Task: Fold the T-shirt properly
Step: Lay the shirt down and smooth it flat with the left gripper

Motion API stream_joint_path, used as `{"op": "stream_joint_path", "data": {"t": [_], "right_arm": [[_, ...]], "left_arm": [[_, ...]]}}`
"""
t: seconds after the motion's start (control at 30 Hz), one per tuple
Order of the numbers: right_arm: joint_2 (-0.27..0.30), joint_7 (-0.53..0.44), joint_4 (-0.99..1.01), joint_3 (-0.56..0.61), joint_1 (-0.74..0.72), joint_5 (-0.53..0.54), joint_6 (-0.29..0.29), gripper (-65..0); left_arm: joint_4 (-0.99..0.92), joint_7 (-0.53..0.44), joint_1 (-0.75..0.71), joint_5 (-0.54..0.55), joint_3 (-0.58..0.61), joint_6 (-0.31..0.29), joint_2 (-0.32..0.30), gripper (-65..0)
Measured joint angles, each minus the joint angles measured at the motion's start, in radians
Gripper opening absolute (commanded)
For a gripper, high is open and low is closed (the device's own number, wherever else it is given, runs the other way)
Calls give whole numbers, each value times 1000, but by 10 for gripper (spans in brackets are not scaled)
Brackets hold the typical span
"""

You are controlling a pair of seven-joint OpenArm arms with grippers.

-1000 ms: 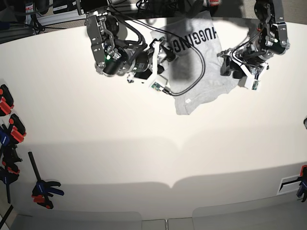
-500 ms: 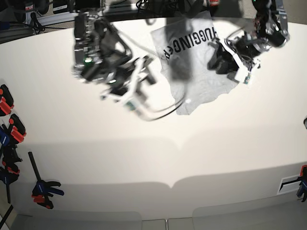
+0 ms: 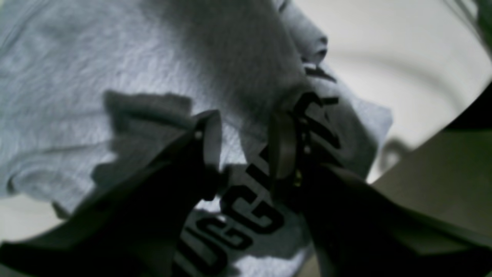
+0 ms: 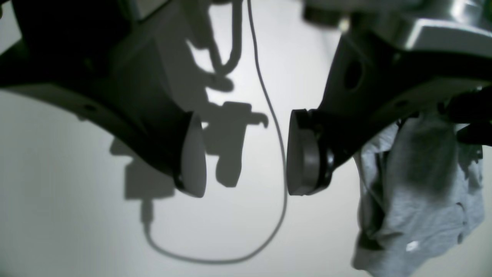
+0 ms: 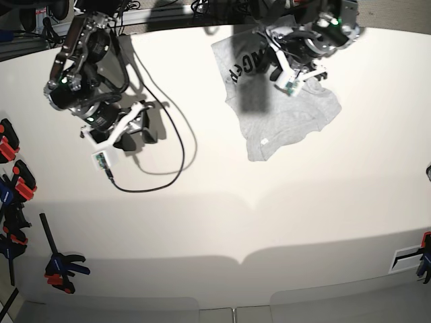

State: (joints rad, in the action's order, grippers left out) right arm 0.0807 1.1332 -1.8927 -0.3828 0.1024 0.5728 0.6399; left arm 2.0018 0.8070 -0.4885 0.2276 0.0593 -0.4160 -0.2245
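Note:
The light grey T-shirt (image 5: 289, 118) lies at the far right of the white table (image 5: 222, 222), with part of its black lettering showing. My left gripper (image 5: 279, 62) is above the lettered upper part. In the left wrist view its fingers (image 3: 209, 146) stand a little apart with the T-shirt (image 3: 96, 77) showing between them, so the left gripper (image 3: 246, 150) is not shut on the cloth. My right gripper (image 5: 140, 134) hangs over bare table well to the left of the shirt. The right gripper (image 4: 246, 157) is open and holds nothing, and the T-shirt (image 4: 423, 200) shows at its lower right.
A black cable (image 5: 180, 158) loops across the table beside the right arm, and the same cable (image 4: 282, 184) runs under its open jaws. Orange and blue clamps (image 5: 13, 175) line the left edge. Cluttered equipment stands beyond the table's far edge.
The arm with the right wrist camera swung left, away from the shirt, to bare table. The other arm moved up-left over the lettered part.

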Motion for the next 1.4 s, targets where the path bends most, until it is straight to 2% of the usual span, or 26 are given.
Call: {"op": "stream_joint_path", "data": {"t": [0.13, 0.27, 0.4, 0.57, 0.77, 0.83, 0.93, 1.1, 1.13, 1.27, 1.4], "right_arm": [[16, 28, 0, -4, 0, 13, 0, -329], [14, 26, -1, -2, -1, 24, 0, -329], [14, 24, -2, -2, 0, 23, 0, -329], [14, 17, -3, -1, 0, 23, 0, -329], [13, 16, -3, 0, -9, 23, 0, -329], [14, 16, -3, -1, -8, 23, 0, -329], [14, 16, -3, -1, -8, 23, 0, -329], [14, 16, -3, -1, -8, 23, 0, -329], [14, 16, -3, -1, -8, 23, 0, -329], [14, 18, -6, 0, -8, 24, 0, -329], [19, 33, -6, 0, -8, 23, 0, -329]], "left_arm": [[-104, -5, 54, -13, 8, -4, -3, -463], [-235, -38, 140, 35, 8, -86, -19, -463], [-314, -45, 201, 133, 8, -138, -72, -463], [-315, -49, 214, 144, 14, -177, -147, -463], [-315, -85, 216, 153, 14, -183, -263, -463], [-316, -95, 221, 147, 13, -183, -282, -463], [-319, -89, 229, 185, 13, -174, -279, -463], [-320, -70, 248, 177, 13, -168, -272, -463], [-320, -62, 255, 181, 13, -152, -271, -463], [-280, 9, 289, 221, 14, -24, -270, -463], [-159, 31, 298, 218, 13, 48, -286, -463]]}}
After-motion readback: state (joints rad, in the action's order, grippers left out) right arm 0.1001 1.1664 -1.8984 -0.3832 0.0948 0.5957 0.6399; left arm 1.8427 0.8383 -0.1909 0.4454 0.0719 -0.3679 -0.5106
